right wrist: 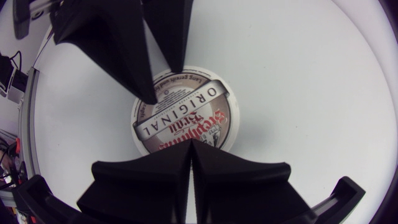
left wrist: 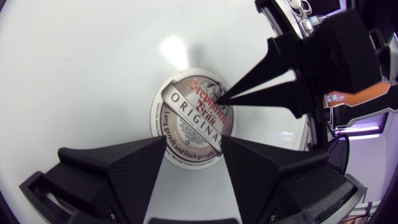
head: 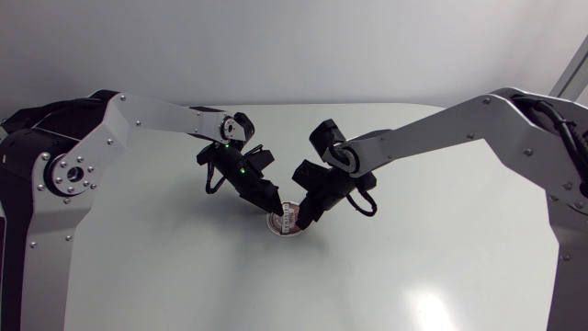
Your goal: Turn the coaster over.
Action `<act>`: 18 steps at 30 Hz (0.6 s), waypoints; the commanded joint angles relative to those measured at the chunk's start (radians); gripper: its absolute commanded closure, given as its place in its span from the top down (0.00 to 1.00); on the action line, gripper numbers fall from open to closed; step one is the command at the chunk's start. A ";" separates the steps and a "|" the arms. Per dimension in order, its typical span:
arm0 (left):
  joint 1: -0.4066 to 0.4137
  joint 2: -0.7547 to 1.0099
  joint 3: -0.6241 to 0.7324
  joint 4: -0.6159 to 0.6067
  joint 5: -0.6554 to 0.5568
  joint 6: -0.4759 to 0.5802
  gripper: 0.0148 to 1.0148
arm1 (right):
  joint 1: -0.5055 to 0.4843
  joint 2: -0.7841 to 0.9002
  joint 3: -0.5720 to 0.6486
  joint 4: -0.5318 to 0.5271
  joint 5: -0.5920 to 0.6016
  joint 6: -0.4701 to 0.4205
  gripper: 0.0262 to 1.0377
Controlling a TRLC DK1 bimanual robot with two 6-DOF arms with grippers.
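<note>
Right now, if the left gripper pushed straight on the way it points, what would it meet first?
Probably the coaster: it lies just ahead of the left gripper, whose fingers are open. The right gripper sits farther on, over the coaster; depth is unclear.

The coaster (head: pixel 285 222) is lying flat on the white tabletop (head: pixel 184 276), near its middle, with its printed face showing upward. It is a round disc, wearing a white rim around a dark brown-grey face, with a white diagonal band of dark lettering crossing it and red lettering running alongside the band.
</note>
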 commanded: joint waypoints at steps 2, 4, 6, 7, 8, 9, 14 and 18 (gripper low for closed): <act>0.040 0.037 0.032 -0.005 0.006 -0.015 0.61 | 0.042 0.001 -0.048 -0.030 -0.002 0.017 0.02; 0.052 0.022 0.026 -0.007 0.006 -0.009 0.61 | 0.050 -0.014 -0.048 -0.033 -0.003 0.021 0.02; 0.063 -0.001 0.013 -0.007 0.006 -0.003 0.61 | 0.047 -0.033 -0.048 -0.038 -0.003 0.021 0.02; 0.068 -0.010 0.007 -0.009 0.006 0.001 0.61 | 0.040 -0.044 -0.047 -0.042 -0.003 0.021 0.02; 0.071 -0.018 0.001 -0.010 0.006 0.001 0.61 | 0.033 -0.053 -0.047 -0.046 -0.002 0.019 0.02; 0.072 -0.022 -0.003 -0.010 0.006 0.004 0.61 | 0.027 -0.059 -0.047 -0.049 -0.003 0.016 0.02; 0.069 -0.038 -0.028 -0.009 0.006 0.011 0.61 | 0.008 -0.103 -0.061 -0.058 -0.003 0.010 0.02; 0.063 -0.038 -0.034 -0.005 0.006 0.011 0.61 | 0.007 -0.105 -0.067 -0.058 -0.003 0.005 0.02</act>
